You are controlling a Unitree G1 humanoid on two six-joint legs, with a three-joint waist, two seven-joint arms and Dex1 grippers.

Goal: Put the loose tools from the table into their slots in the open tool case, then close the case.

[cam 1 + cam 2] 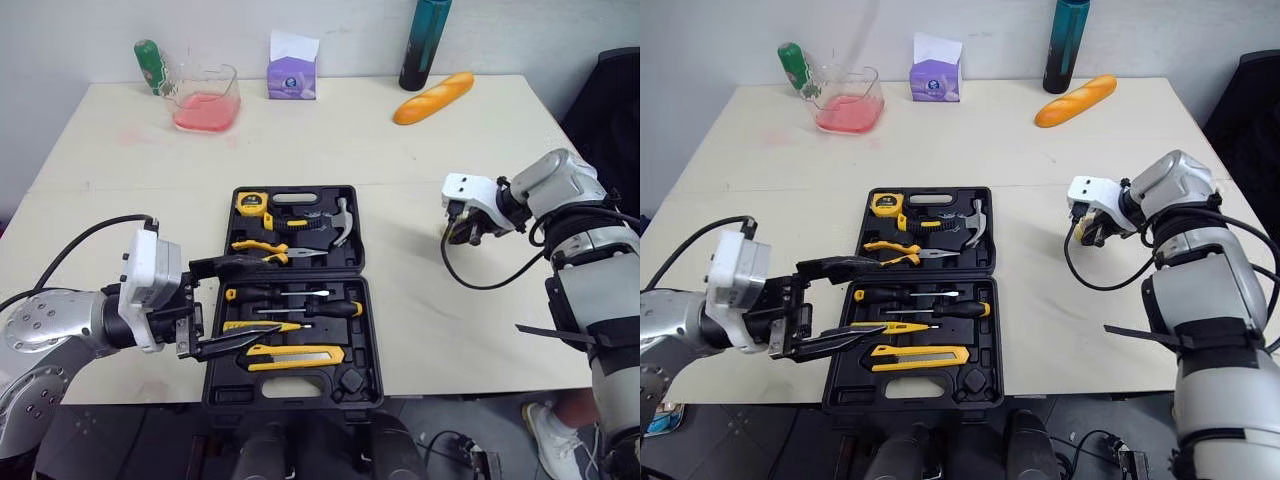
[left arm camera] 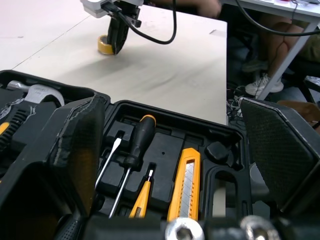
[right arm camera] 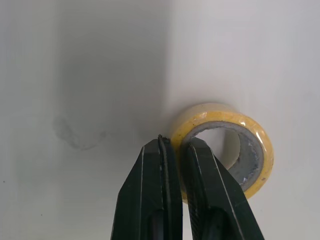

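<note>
Beige table [image 1: 420, 150] carries the open case [image 1: 357, 225]. The left gripper [image 1: 270, 295] is nearest. Its fingers are spread wide and empty, and they reach in over the case's left edge above the screwdrivers [image 1: 310, 309]. The right gripper [image 3: 177, 145] sits low at the table surface, with the case well apart on its left. Its fingers are narrow and straddle the near wall of the tape [image 3: 252, 135], one outside the roll and one inside. The roll lies flat, hole upward, so no long axis applies. Judgement: the right arm is nearer and takes this pick, and the carry then runs leftward to the case.
</note>
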